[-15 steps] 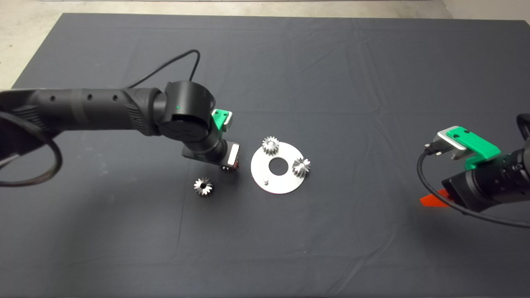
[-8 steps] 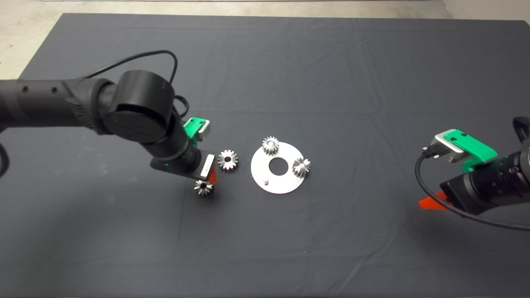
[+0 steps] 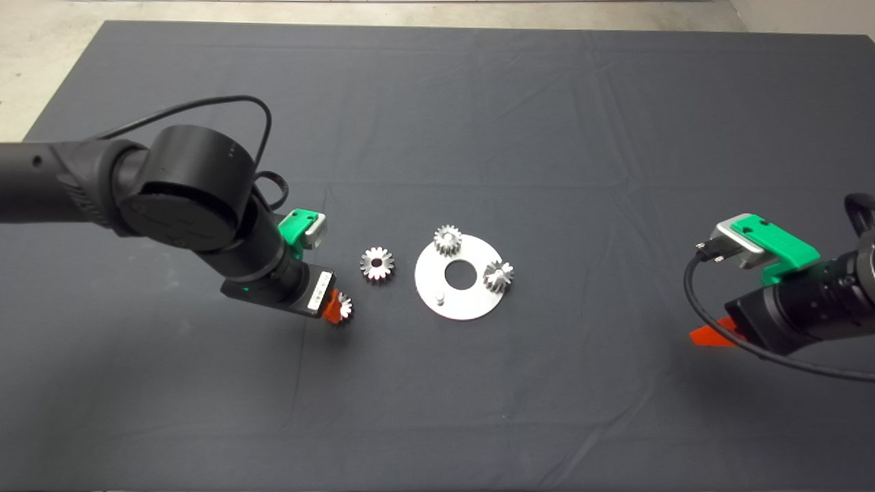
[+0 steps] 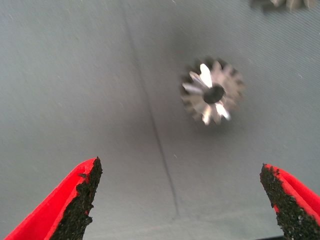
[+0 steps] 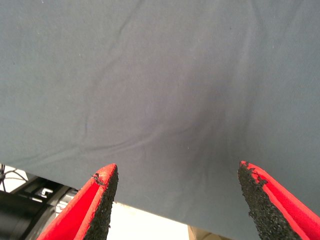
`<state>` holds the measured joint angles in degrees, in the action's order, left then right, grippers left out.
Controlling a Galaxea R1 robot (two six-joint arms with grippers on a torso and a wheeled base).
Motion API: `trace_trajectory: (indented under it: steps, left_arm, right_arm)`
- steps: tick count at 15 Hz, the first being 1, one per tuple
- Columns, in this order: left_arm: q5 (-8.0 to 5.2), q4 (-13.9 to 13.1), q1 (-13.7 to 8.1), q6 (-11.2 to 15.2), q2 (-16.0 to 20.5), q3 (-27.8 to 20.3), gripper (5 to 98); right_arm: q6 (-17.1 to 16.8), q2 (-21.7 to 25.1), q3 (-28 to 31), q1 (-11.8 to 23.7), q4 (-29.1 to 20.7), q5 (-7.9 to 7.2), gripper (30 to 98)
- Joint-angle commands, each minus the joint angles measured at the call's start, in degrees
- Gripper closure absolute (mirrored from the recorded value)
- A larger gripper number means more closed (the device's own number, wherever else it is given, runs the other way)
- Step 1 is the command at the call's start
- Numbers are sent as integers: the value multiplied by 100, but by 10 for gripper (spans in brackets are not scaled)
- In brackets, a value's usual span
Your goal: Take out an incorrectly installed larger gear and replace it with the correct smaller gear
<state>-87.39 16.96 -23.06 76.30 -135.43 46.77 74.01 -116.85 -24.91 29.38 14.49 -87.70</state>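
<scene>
The larger gear (image 3: 377,264) lies flat on the mat, just left of the round silver plate (image 3: 472,304). The smaller gear (image 3: 342,307) lies on the mat nearer the front, partly hidden in the head view by my left gripper (image 3: 333,309). In the left wrist view the smaller gear (image 4: 212,95) sits ahead of my left gripper (image 4: 180,175), whose fingers are open and apart from it. The plate carries two small gears (image 3: 446,239) (image 3: 498,275) and one bare peg (image 3: 441,297). My right gripper (image 3: 711,335) waits open at the right.
The dark mat (image 3: 478,410) covers the table, with pale floor beyond its far edge. A black cable loops above the left arm (image 3: 178,191). The right wrist view shows wrinkled mat (image 5: 160,90) and its edge.
The left gripper let go of the larger gear beside the plate, then swung left and toward the front. It now stands open at the smaller gear. The right arm barely moved.
</scene>
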Motion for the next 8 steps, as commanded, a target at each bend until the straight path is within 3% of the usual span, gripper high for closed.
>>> trace_trajectory:
  steps: [1,6,8]
  left_arm:
    - [-313,-325,-67,-370,-233,419,240]
    - [-261,-342,-23,-564,-464,832,240]
    - [-168,-338,108,-564,-481,871,240]
  right_arm:
    - [131,-1,143,68,-17,-406,649]
    - [140,34,154,77,-17,-406,649]
    - [140,25,154,77,-17,-406,649]
